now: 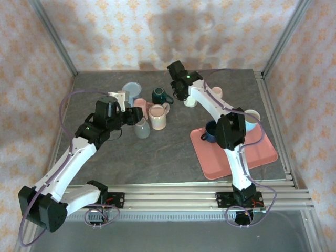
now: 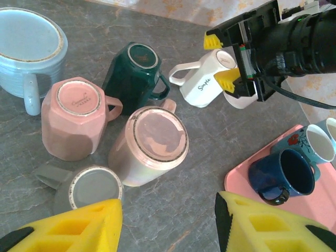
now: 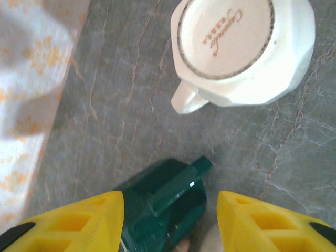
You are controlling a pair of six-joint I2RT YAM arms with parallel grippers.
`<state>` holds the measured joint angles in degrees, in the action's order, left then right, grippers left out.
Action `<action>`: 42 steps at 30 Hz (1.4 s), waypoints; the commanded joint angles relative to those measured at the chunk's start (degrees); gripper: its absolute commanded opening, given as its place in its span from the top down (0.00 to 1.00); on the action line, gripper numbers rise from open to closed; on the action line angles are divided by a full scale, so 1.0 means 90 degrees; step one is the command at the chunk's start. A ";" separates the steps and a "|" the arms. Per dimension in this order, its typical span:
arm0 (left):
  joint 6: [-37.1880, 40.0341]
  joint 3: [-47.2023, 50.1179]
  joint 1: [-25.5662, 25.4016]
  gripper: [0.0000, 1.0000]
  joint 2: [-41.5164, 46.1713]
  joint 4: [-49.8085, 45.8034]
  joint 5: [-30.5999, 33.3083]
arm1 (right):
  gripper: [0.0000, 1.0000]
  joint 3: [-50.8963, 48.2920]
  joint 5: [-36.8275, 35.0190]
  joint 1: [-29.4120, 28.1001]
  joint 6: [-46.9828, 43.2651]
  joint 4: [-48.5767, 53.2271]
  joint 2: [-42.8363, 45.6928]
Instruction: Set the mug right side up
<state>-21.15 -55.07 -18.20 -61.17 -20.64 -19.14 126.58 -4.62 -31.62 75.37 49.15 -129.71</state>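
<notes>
Toward the back of the table (image 1: 173,152), the white mug (image 3: 247,47) sits bottom-up beside the dark green mug (image 3: 163,194), the right gripper (image 3: 170,210) hovering over them with jaws parted and empty, probably lining up a grasp, while the left gripper (image 2: 168,220) hangs spread near the grey mug (image 2: 89,194).

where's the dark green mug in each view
top external: dark green mug at the back of the mug cluster, near centre
left wrist: mug upper middle, base up, behind the pink mugs
right wrist: mug bottom centre, below a white mug
shared landmark: patterned wall
</notes>
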 commanded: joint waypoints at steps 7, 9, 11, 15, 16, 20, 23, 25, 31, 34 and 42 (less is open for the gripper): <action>-0.0192 -0.0082 0.0078 0.49 0.0126 -0.0078 0.0014 | 0.46 0.1694 -0.1470 -0.0075 0.1657 0.1313 -0.1272; -0.0192 -0.0069 0.0087 0.49 0.0126 -0.0113 0.0064 | 0.46 0.1825 -0.1574 -0.0081 0.1868 0.1406 -0.1437; -0.0199 -0.0063 0.0097 0.49 0.0126 -0.0152 0.0073 | 0.46 0.1951 -0.1701 -0.0081 0.2020 0.1527 -0.1562; -0.0199 -0.0065 0.0117 0.50 0.0126 -0.0206 0.0042 | 0.46 0.2259 -0.1882 -0.0083 0.1965 0.1555 -0.1864; -0.0194 -0.0063 0.0117 0.49 0.0136 -0.0217 0.0034 | 0.47 0.2357 -0.1897 -0.0083 0.1968 0.1591 -0.1949; -0.0171 -0.0071 0.0137 0.49 0.0117 -0.0245 0.0036 | 0.47 0.2551 -0.1906 -0.0076 0.1952 0.1572 -0.2232; -0.0141 -0.0082 0.0164 0.49 0.0107 -0.0275 0.0018 | 0.46 0.2591 -0.1917 -0.0048 0.1892 0.1576 -0.2335; -0.0127 -0.0074 0.0176 0.49 0.0108 -0.0284 0.0021 | 0.46 0.2594 -0.1989 -0.0032 0.1769 0.1661 -0.2330; -0.0288 0.0077 0.0177 0.49 0.0116 -0.0163 -0.0026 | 0.45 0.2071 -0.2223 -0.0070 0.1267 0.1922 -0.1844; -0.0418 0.0146 0.0176 0.50 0.0170 -0.0075 -0.0051 | 0.44 0.1213 -0.2316 -0.0071 0.1179 0.1843 -0.1258; -0.0713 0.0356 0.0176 0.50 0.0386 0.0096 -0.0081 | 0.54 -0.1515 -0.2447 -0.0063 0.0792 0.1207 0.0518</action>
<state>-25.76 -52.84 -17.08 -59.33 -21.82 -19.16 118.65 -23.14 -32.16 84.68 61.41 -131.37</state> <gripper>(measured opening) 0.502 0.469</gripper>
